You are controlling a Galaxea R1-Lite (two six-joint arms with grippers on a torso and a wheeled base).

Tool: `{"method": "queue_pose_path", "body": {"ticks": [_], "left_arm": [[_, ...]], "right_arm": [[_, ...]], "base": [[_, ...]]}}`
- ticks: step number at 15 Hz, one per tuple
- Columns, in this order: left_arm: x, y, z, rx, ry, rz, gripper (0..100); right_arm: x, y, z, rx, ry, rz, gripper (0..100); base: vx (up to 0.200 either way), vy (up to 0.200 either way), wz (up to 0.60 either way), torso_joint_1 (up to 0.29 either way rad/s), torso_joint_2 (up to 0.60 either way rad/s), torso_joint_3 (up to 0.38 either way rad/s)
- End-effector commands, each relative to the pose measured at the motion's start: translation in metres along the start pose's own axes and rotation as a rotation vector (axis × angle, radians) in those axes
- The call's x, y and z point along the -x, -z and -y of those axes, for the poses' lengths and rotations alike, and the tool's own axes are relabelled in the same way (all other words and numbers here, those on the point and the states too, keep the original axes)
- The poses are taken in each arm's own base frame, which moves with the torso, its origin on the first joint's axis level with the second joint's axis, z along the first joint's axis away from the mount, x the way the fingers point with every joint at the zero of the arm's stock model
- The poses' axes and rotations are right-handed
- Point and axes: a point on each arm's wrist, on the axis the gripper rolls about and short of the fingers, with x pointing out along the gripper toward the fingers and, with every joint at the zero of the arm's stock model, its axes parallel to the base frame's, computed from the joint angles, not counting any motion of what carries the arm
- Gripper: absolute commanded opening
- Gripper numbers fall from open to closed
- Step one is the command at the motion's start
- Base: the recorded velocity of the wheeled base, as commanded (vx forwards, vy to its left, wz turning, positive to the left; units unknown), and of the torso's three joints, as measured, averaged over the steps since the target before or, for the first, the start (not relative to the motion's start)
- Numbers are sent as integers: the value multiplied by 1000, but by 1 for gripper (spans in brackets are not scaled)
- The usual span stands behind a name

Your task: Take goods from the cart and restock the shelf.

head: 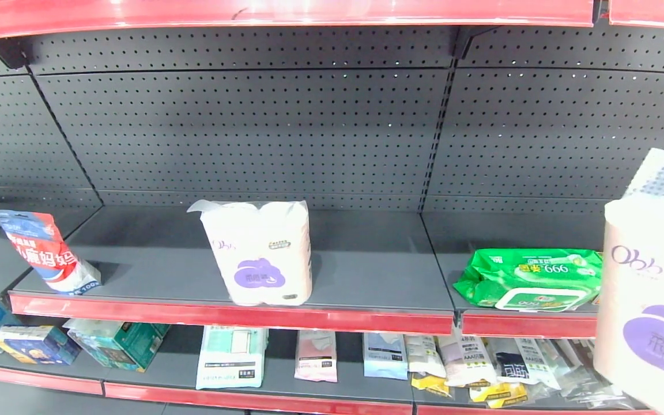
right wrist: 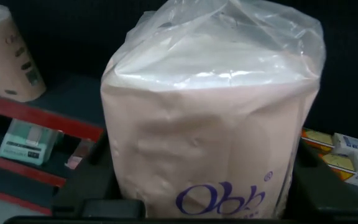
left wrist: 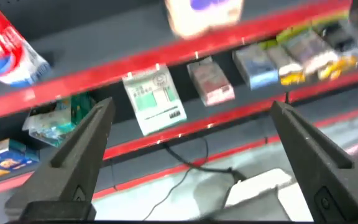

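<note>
A pale pink toilet paper pack (right wrist: 210,118) in clear wrap with a purple logo sits between the dark fingers (right wrist: 82,186) of my right gripper (right wrist: 204,168), which is shut on it. In the head view this held pack (head: 652,300) hangs at the far right, in front of the shelf edge. A matching toilet paper pack (head: 260,253) stands upright on the middle shelf (head: 378,259), near its red front lip. My left gripper (left wrist: 191,106) is open with nothing between its fingers and is held low in front of the lower shelf.
A green wet-wipes pack (head: 531,279) lies on the middle shelf right of centre. A red and blue bag (head: 49,253) leans at the left. The lower shelf (head: 286,374) holds boxes and several flat packets. Bare shelf lies on both sides of the standing pack.
</note>
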Motion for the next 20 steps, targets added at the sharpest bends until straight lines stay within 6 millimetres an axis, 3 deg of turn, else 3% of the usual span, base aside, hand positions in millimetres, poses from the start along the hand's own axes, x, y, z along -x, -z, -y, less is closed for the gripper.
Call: {"method": "queue_pose_path", "body": {"ticks": [1, 4, 9, 16, 18, 20], "left_arm": [[3, 30, 8, -28, -22, 54, 100], [0, 42, 10, -30, -32, 54, 100], [-1, 44, 10, -27, -71, 43, 100], [0, 44, 10, -28, -73, 48, 100], [1, 45, 10, -26, -74, 61, 100], [1, 47, 11, 20, -81, 79, 100]], "right_arm": [[-9, 4, -1, -10, -90, -34, 0], [-13, 13, -3, -21, -158, -65, 0], [-26, 14, -3, -26, -240, -108, 0], [-29, 8, -3, -27, -249, -98, 0], [-32, -1, -1, -20, -249, -79, 0], [-48, -16, 2, -33, -269, -75, 0]], "base": [[0, 0, 0, 0, 0, 0], [0, 0, 0, 0, 0, 0], [0, 0, 0, 0, 0, 0], [0, 0, 600, 6, 5, 2], [0, 0, 0, 0, 0, 0], [0, 0, 0, 0, 0, 0]]}}
